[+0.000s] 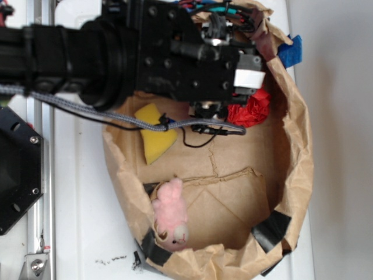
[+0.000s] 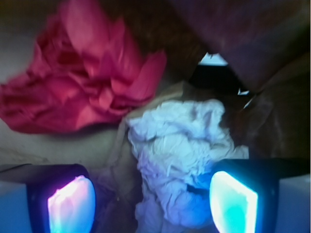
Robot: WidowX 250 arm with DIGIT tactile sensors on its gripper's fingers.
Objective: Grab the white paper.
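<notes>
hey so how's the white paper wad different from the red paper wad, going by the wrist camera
Colour: the white paper is pale off-white, the red paper wad bright red. Place: the white paper lies between the gripper fingers, which stand apart on either side, while the red wad sits farther off, up and to the left in the wrist view. From the exterior view the red wad peeks out beside the arm; the white paper is hidden. Both are crumpled and similar in size.

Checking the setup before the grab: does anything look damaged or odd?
The brown paper bin has a torn, ragged rim patched with black tape. The white paper and red wad are only crumpled.
</notes>
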